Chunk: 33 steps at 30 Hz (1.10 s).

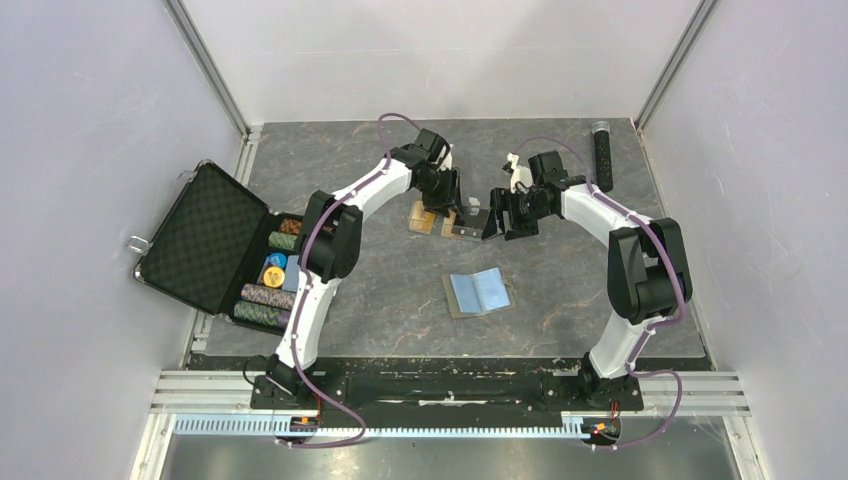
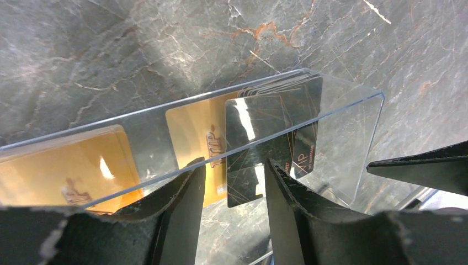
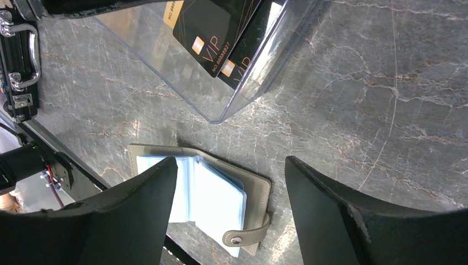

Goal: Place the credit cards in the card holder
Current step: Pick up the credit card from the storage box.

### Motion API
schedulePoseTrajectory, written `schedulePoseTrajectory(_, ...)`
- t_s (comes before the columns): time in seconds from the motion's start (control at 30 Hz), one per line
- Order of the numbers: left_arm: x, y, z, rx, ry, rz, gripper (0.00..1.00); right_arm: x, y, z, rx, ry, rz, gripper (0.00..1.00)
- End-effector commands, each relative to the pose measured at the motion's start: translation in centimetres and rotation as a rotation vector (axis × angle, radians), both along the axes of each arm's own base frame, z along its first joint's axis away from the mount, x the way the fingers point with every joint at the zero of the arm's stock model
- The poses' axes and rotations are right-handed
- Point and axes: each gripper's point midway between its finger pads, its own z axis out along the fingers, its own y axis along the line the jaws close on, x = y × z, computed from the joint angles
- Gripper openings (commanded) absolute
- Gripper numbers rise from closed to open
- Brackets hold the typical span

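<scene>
The card holder [image 1: 477, 292] lies open on the marble table, taupe outside with light blue sleeves; it shows below my right gripper [image 3: 230, 161] as the card holder [image 3: 218, 199], snap tab out. Orange-gold credit cards [image 1: 422, 217] lie flat inside a small clear box [image 1: 467, 226]. Through the clear box's wall [image 2: 342, 138] I see gold credit cards [image 2: 190, 132] and black VIP cards [image 2: 259, 132]. My left gripper [image 2: 234, 161] hangs over them at the box's edge, jaws apart, nothing pinched. My right gripper [image 1: 493, 215] stands open just right of the box, empty. The black cards [image 3: 207, 27] lean inside the box [image 3: 182, 83].
A big black case [image 1: 205, 235] lies open at the left with poker chips [image 1: 270, 280] in rows; its handle [image 3: 22, 49] shows in the right wrist view. A black tube [image 1: 603, 155] lies at the back right. White walls enclose three sides.
</scene>
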Motion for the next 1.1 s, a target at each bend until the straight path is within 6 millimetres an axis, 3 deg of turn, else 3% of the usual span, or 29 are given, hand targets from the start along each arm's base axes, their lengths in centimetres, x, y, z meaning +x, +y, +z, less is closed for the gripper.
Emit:
schedulePoseTrajectory(0.0,-0.5,-1.9,0.7,-0.09,0.034,0.011,0.5,1.1,0.3,1.2,0.007,-0.042,0.015,0.74)
schedulePoseTrajectory(0.4,-1.2,-2.0,-1.3,-0.085,0.093,0.008,0.43,1.0,0.2,1.0,0.001,-0.038,0.018,0.75)
schedulePoseTrajectory(0.5,-1.3,-1.7,-1.6,-0.066,0.092,0.008,0.38,0.9,0.2,0.9,-0.001,-0.038,0.02,0.75)
schedulePoseTrajectory(0.6,-1.3,-1.5,-1.7,-0.055,0.087,0.007,0.25,0.9,0.2,0.9,-0.001,-0.038,0.019,0.75)
schedulePoseTrajectory(0.77,-1.0,-1.5,-1.0,-0.055,0.064,0.002,0.02,0.9,0.2,1.1,0.0,-0.041,0.018,0.75)
schedulePoseTrajectory(1.07,-0.8,-1.6,2.3,-0.085,0.011,-0.003,0.02,1.0,0.0,1.3,-0.006,-0.051,0.015,0.75)
